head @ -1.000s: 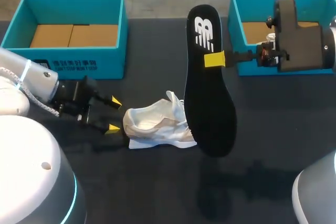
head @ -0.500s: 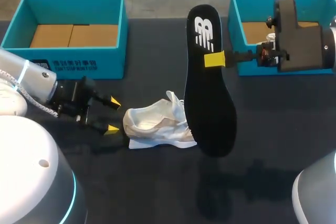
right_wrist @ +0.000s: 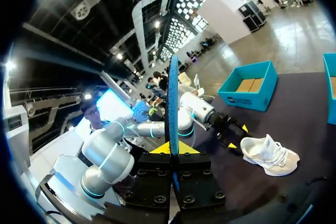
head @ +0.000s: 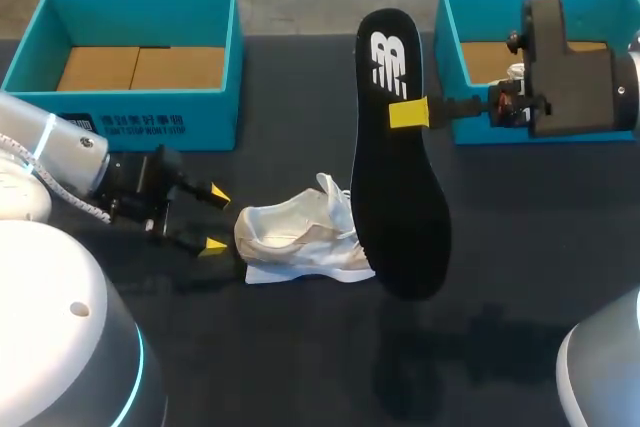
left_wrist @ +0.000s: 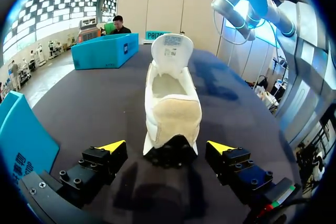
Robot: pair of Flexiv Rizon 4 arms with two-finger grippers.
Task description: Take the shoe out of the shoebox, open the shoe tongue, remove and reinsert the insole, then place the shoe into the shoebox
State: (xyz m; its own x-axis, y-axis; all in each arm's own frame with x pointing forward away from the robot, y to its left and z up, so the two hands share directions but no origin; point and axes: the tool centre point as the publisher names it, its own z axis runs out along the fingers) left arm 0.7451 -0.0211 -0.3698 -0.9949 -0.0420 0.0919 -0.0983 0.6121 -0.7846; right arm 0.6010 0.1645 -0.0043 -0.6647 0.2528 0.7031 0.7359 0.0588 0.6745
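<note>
So the insole (head: 398,167) is out of the shoe (head: 300,240) and up in the air, pinched at its edge by the right gripper (head: 410,112). The shoe sits on the table (head: 300,367), outside both the left box (head: 138,127) and the right box (head: 447,57). Its heel points at the left gripper (head: 212,219), whose fingers are spread wide just behind it, not touching as far as I can tell. I'd say the removal half is done. Next the insole has to tip down and slide back in toe-first, probably with the heel steadied.
</note>
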